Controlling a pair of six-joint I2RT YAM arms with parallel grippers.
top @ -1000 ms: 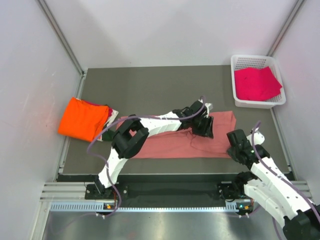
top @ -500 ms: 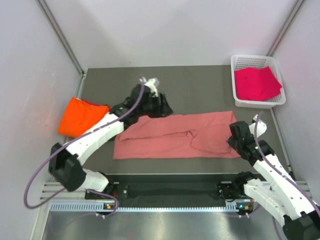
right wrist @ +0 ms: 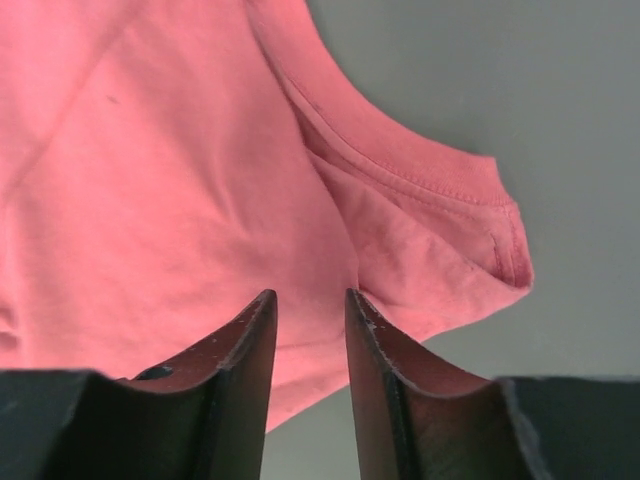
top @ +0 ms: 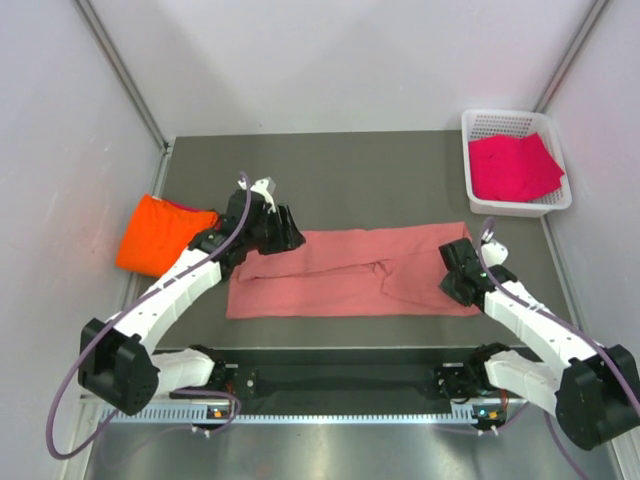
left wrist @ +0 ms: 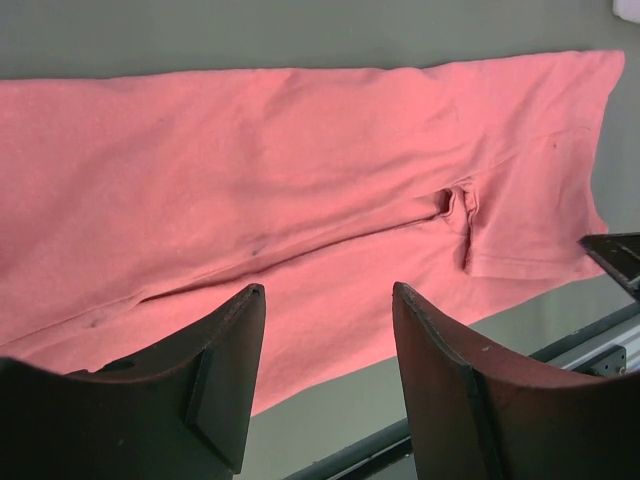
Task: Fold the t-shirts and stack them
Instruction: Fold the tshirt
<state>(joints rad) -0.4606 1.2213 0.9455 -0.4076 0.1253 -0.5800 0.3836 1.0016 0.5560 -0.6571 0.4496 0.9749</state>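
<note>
A salmon-pink t-shirt [top: 350,270] lies folded lengthwise into a long strip across the dark mat. It fills the left wrist view [left wrist: 300,180] and the right wrist view [right wrist: 150,200]. My left gripper [top: 283,232] is open and empty above the strip's far left end. My right gripper [top: 455,272] is open with a narrow gap, empty, over the strip's right end near a sleeve [right wrist: 440,240]. A folded bright orange t-shirt [top: 165,235] lies at the left edge. A magenta t-shirt [top: 513,165] lies in the white basket [top: 516,207].
The white mesh basket stands at the back right corner. White walls close in both sides and the back. The metal rail [top: 330,380] with the arm bases runs along the near edge.
My left arm swung from over the shirt's middle out to the back and then to the strip's left end. My right gripper stayed over the strip's right end.
</note>
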